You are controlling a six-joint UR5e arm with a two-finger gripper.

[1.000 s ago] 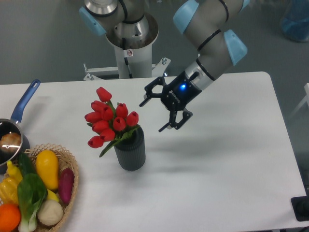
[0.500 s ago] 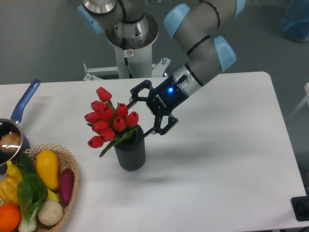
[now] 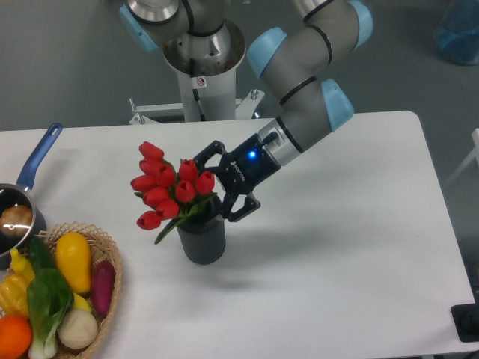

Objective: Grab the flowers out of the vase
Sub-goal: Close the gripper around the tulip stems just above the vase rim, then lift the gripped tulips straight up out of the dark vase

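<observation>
Red tulip buds of the flowers [image 3: 166, 188] now sit right against the gripper [image 3: 215, 187], which has moved left since a second ago, its fingers spread open around the bunch's right side; green stems stand in the ribbed dark vase [image 3: 201, 238].

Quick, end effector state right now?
End effector: open, fingers spread around the right side of the flowers above the vase, holding nothing yet.

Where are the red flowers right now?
The flowers stand in the dark grey vase on the white table, left of centre. The open gripper is at their right side, and the wicker basket sits lower left.
</observation>
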